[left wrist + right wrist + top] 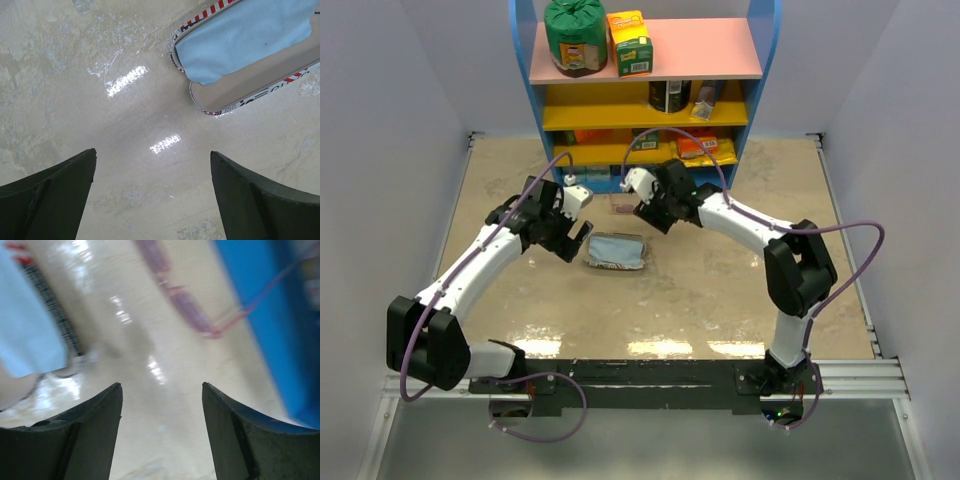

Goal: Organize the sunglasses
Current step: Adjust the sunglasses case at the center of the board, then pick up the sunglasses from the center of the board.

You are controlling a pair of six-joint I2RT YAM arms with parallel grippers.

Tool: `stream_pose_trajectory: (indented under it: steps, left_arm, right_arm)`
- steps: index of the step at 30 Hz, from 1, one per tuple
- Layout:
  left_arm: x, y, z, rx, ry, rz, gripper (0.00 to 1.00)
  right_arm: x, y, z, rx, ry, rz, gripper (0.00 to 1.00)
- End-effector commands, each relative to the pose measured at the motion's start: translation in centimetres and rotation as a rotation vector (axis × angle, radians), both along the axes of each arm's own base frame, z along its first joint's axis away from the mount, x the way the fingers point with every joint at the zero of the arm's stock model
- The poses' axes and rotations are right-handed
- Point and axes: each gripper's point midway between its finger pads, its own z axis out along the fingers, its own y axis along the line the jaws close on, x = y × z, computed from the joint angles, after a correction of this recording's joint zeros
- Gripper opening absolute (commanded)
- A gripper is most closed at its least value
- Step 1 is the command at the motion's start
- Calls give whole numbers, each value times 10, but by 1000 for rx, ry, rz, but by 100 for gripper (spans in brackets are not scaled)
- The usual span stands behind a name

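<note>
Since the small sunglasses [187,310], with pink-purple tinted lenses and a thin frame, lie on the beige table [720,290] directly ahead of the right gripper [161,387], the right arm is the nearer one. They rest near the blue shelf base [265,315], apart from the grey-white printed pouch [240,90] and the light blue square cloth [240,40] lying on it. The left gripper [152,152] hovers beside that pouch with its jaws spread wide and empty. The right jaws are parted and hold nothing. In the blurred right wrist view, the sunglasses' long axis runs diagonally from upper left to lower right. The approach probably requires moving forward and rotating the wrist so the fingers straddle the frame.
</note>
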Motion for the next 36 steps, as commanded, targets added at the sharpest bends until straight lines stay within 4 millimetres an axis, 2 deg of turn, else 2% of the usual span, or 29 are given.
stream_pose_trajectory:
  steps: [1,3,6,7,9,10,15,19,24,28,36]
  left_arm:
    - [8,0,8,-17,-45,14,100]
    - [8,1,7,-14,-46,17,100]
    - [9,1,8,-12,-60,23,100]
    - [9,3,9,-11,-63,26,100]
    - [9,3,8,-11,-67,27,100]
    - [8,3,8,-10,-70,27,100]
    - [8,5,9,-6,-81,28,100]
    - [8,5,9,-6,-82,26,100]
    - [9,4,8,-6,-83,25,100]
    - [8,5,7,-7,-81,25,100]
    - [8,5,8,-9,-88,25,100]
  right_arm:
    - [38,-8,44,-56,-128,52,69]
    - [44,-8,29,-109,-115,86,72]
    - [60,-2,33,-133,-143,108,75]
    - [63,0,20,-154,-126,111,75]
    - [72,4,18,-166,-136,121,76]
    - [74,4,9,-177,-123,125,76]
    - [89,8,3,-195,-149,115,77]
    - [94,7,-13,-220,-138,119,77]
    - [94,9,-19,-219,-131,129,74]
    - [92,10,-22,-215,-121,152,67]
    - [82,11,-30,-208,-85,199,36]
